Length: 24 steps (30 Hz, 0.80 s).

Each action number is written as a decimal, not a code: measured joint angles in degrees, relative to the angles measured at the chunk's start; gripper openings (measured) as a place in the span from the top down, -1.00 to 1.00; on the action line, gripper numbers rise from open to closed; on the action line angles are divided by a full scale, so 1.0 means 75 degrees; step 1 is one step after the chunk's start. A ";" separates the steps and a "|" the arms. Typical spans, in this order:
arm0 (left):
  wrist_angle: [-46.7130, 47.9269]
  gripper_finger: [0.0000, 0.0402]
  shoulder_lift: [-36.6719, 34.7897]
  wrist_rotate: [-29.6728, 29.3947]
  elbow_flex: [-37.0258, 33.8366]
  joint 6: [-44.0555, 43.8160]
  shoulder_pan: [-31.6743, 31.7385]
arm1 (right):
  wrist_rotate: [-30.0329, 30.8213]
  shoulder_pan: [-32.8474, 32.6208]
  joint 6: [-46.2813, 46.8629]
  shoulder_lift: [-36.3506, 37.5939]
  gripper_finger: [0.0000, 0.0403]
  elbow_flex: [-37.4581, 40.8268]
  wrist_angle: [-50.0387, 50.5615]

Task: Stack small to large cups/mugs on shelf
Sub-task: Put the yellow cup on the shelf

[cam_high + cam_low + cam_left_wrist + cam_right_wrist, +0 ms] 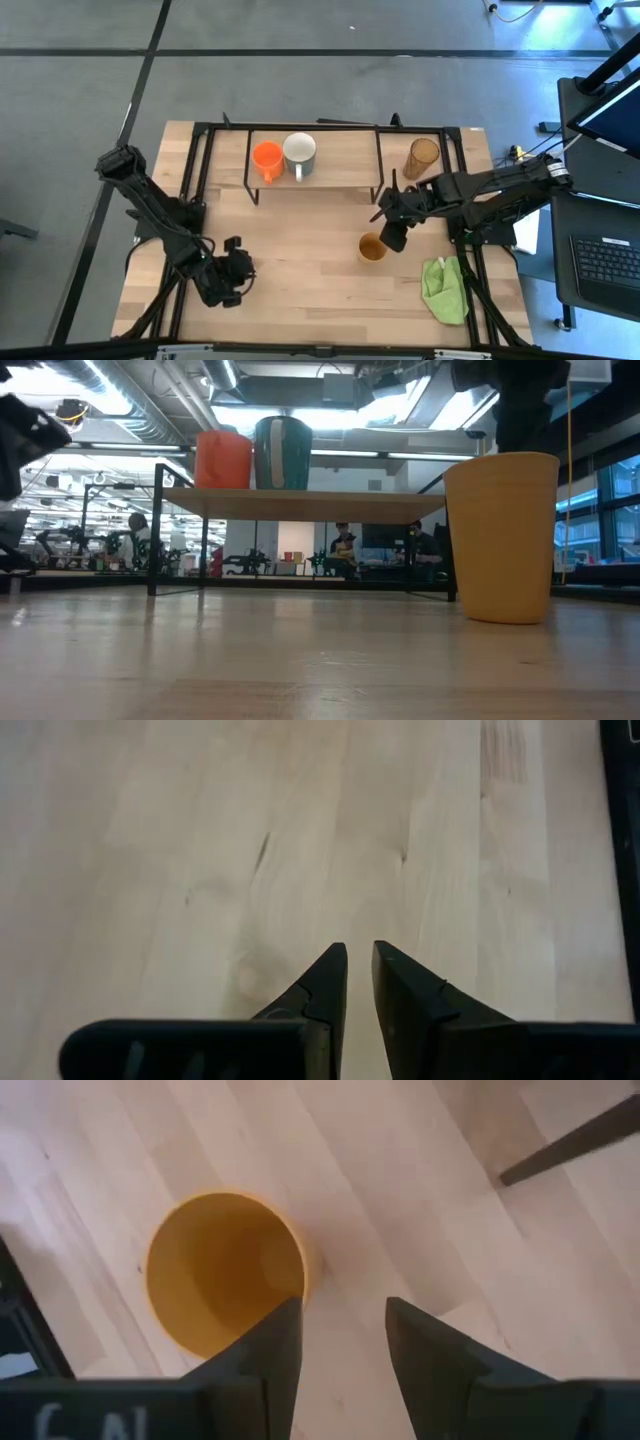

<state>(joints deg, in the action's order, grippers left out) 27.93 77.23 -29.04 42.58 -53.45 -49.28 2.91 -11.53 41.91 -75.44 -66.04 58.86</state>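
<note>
In the low view the white mug (283, 453) shows its handle, and the tumbler is unseen.

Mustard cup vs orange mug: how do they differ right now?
The mustard cup stands on the tabletop under the right tool; the orange mug sits on the shelf beside the white mug. The orange mug has a handle; the mustard cup shows none. The mustard cup's colour is duller than the orange mug's. Both stand upright, mouths up.
</note>
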 joint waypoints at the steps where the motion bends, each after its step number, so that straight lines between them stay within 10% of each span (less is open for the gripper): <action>1: -0.0152 0.77 0.0000 0.0002 -0.0095 0.0000 0.0000 | -0.0030 0.0002 0.0058 -0.0005 0.27 0.0000 0.0010; 24: -0.0488 0.76 0.0000 -0.0041 -0.0299 -0.0224 0.0032 | -0.0772 -0.0207 0.1591 -0.0382 0.28 0.1856 -0.2103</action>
<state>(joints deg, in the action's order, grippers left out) 24.26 77.23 -29.34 40.34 -55.13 -49.04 -2.88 -13.08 53.85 -78.30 -52.12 43.09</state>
